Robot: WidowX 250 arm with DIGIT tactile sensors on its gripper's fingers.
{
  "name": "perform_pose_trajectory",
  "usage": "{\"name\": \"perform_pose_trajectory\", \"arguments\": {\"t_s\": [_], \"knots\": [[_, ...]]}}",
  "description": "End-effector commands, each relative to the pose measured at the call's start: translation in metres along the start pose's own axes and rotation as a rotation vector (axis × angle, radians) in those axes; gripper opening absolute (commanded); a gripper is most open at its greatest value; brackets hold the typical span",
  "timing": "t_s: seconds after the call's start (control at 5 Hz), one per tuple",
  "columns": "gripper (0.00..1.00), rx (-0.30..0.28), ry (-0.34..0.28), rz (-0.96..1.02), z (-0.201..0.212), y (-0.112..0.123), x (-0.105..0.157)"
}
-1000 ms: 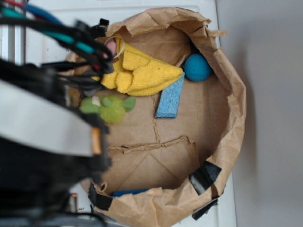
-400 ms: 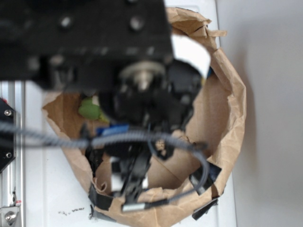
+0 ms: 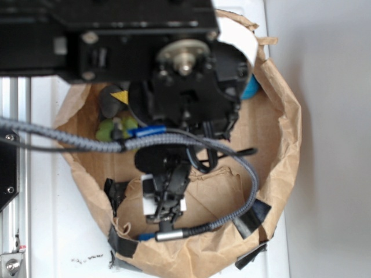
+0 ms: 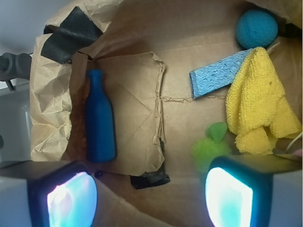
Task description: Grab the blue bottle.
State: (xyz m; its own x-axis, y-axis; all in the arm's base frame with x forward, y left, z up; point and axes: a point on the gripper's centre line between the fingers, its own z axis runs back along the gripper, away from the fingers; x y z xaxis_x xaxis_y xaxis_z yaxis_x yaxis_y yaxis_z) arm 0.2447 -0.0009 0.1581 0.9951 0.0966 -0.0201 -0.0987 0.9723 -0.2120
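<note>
The blue bottle (image 4: 99,123) lies on its side on the floor of the brown paper bag (image 4: 49,118), along the bag's wall, neck pointing away from me. My gripper (image 4: 151,201) hangs above the bag floor, open, with nothing between its glowing pads (image 4: 71,198). The bottle is ahead of the left pad, apart from it. In the exterior view the gripper (image 3: 165,208) is over the near part of the bag, and only a blue sliver of the bottle (image 3: 146,236) shows by the near wall.
Also in the bag are a teal ball (image 4: 256,28), a pale-blue sponge (image 4: 220,73), a yellow cloth (image 4: 260,109) and a green plush toy (image 4: 213,144). Black tape (image 4: 71,33) patches the crumpled bag wall. A torn cardboard flap (image 4: 158,109) lies beside the bottle.
The arm has swung from the left edge to over the bag, hiding the cloth and sponge in the exterior view. The gripper now reaches down toward the near part of the bag.
</note>
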Motion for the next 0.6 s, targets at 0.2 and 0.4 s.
{"name": "perform_pose_trajectory", "arguments": {"t_s": [0.2,0.4], "knots": [[1.0,0.048,-0.046,-0.031,-0.021,0.003,0.0],[1.0,0.083,-0.073,-0.064,-0.044,-0.003,-0.005]]}}
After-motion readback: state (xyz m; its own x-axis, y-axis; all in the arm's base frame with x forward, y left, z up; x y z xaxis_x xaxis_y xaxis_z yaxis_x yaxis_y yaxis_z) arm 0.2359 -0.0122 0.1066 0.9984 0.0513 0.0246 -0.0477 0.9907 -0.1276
